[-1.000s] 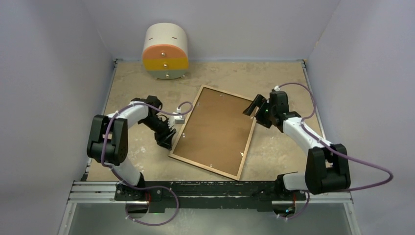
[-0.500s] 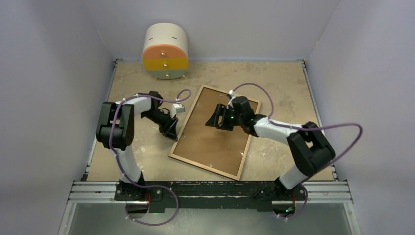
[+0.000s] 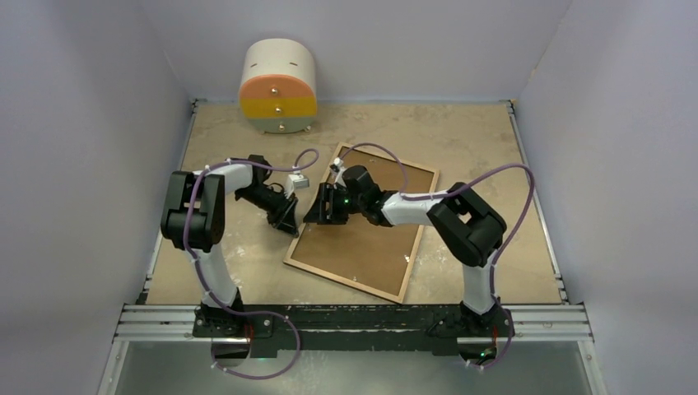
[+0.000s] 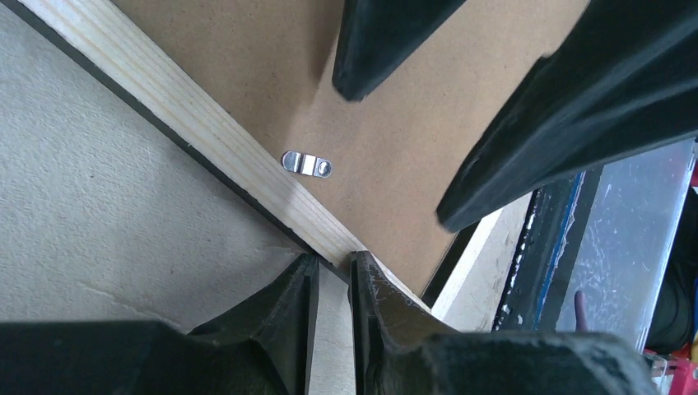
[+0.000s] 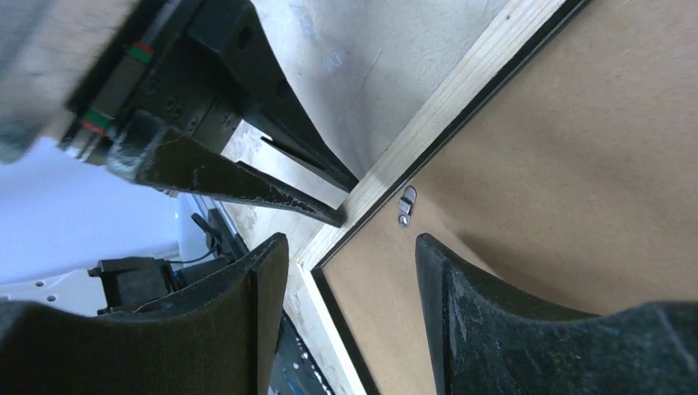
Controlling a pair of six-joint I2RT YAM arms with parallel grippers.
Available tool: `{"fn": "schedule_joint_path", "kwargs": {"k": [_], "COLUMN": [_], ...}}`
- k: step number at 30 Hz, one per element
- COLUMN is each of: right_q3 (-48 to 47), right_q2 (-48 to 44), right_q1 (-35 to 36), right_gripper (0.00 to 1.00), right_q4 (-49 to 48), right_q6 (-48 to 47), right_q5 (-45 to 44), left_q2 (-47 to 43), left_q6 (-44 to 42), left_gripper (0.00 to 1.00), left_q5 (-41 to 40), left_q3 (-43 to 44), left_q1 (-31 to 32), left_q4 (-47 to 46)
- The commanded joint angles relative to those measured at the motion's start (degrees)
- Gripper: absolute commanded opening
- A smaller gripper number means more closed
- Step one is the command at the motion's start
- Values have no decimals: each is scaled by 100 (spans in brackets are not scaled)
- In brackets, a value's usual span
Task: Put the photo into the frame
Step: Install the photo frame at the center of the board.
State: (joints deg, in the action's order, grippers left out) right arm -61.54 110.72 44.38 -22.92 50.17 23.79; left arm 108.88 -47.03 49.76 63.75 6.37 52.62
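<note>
As the frame (image 3: pixel 362 247) lies back-up on the table (image 3: pixel 239 271), its rail (image 4: pixel 206 140) is pinched by the left gripper (image 4: pixel 333 265), presumably for steadying; the right gripper (image 5: pixel 350 243) is spread above a clip (image 5: pixel 406 204). No photo is seen.

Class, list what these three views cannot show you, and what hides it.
- The photo: in no view; possibly under the backing board, cannot tell.
- Glass front of the frame: faces the table in every view.
- Frame's left rim, top view: partly under the right claw.
- Most of the left claw: cut off at its wrist view's bottom edge.
</note>
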Motion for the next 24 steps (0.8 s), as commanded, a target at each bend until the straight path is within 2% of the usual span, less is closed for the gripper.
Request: {"fn": "schedule_joint_path", "kwargs": {"k": [1,24], "right_q3": [-312,-582], "right_q2": [213,738], "right_q1": [110,289], "right_gripper": [60,53], "right_q4": [-102,-165], "right_q6": [73,202], "right_q5": [68,142], "left_q2": [-23,-86], "left_q6": [-133,-205], "left_gripper": [22,18], "left_q5": [-93,-261], "left_q3": [-204,-293], "left_q1": [23,4], "left_q4": [-375,-463]}}
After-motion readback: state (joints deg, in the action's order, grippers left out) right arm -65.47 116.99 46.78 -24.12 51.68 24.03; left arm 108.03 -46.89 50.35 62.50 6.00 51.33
